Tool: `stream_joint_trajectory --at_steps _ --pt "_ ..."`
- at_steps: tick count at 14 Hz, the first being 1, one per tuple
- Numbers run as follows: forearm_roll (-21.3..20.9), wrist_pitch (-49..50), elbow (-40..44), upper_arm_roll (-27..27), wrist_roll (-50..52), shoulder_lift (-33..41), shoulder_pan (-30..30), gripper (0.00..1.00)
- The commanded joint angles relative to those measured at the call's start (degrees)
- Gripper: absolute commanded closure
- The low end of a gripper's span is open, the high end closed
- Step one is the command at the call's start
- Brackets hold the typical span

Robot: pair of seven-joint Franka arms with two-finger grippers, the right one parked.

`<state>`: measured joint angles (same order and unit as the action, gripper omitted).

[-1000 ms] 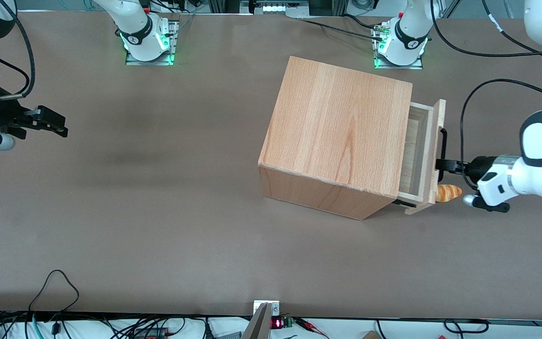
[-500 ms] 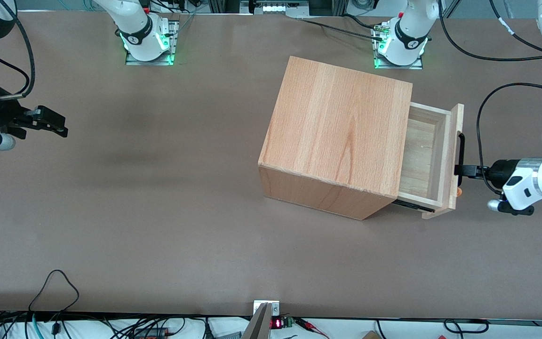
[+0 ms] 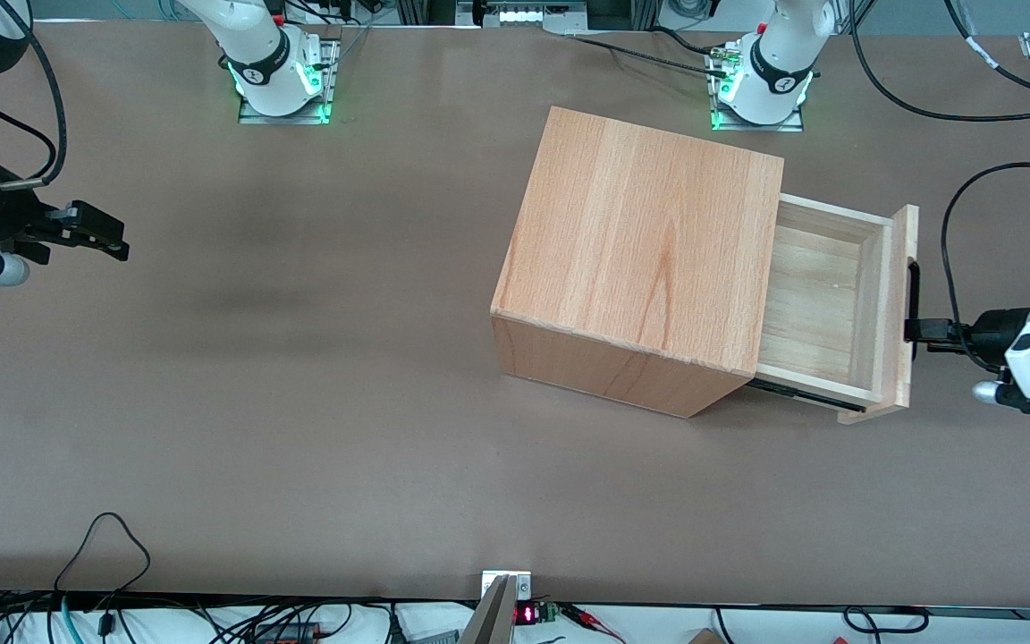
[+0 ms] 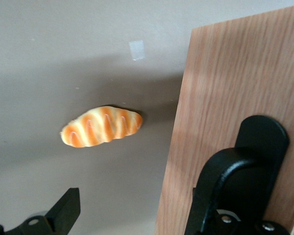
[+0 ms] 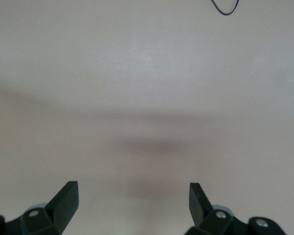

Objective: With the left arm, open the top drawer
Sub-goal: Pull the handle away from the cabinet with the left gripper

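Top drawer (image 3: 823,309) well out of casing (image 3: 645,259), toward working arm's end of worktop. Pincer (image 3: 919,330) fingers apart, one hooked in handle (image 3: 911,300). Pull straight along slides, no sideways drag.

1. This is a robotics lab.
2. Two white arm bases (image 3: 278,67) are bolted to the brown desk (image 3: 300,402) on metal plates and glow green.
3. Black cables (image 3: 104,537) trail along the desk's edge.
4. A small red digital readout (image 3: 526,614) sits at the edge nearest the front camera.
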<state>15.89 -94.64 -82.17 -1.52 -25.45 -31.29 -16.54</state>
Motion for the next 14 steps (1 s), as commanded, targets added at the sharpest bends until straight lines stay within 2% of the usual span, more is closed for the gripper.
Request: stream_joint_trajectory --at_steps 1,14 --pt "-1.13 -2.04 1.14 -0.06 -2.06 -3.08 -2.17 0.00" --pt "-1.57 -3.88 2.72 -0.06 -2.32 -3.43 -4.11 0.00"
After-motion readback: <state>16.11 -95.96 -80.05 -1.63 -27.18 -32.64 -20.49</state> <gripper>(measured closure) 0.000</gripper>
